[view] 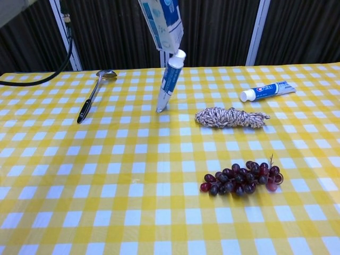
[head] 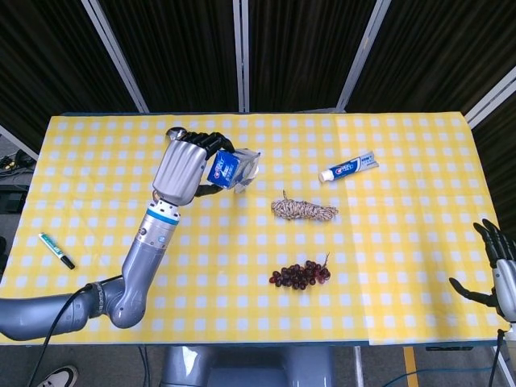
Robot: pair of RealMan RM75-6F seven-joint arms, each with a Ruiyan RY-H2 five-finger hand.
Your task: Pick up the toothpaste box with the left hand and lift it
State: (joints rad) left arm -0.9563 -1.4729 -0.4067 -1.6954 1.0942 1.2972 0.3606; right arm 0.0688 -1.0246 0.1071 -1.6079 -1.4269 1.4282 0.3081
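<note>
My left hand (head: pixel 184 169) grips the blue and white toothpaste box (head: pixel 231 169) and holds it in the air above the yellow checked table (head: pixel 403 242). In the chest view only the box's lower end (view: pixel 162 21) shows at the top edge, open end down; the hand itself is out of that frame. A toothpaste tube (view: pixel 170 79) has come clear of the open end, leaning, with its bottom tip touching the cloth. My right hand (head: pixel 500 270) hangs open at the table's right front corner, holding nothing.
A second toothpaste tube (head: pixel 347 168) lies at the back right. A bundle of rope (head: pixel 303 210) and a bunch of grapes (head: pixel 300 275) lie mid-table. A spoon (view: pixel 91 95) lies behind the left hand, a marker (head: pixel 56 250) at the left edge.
</note>
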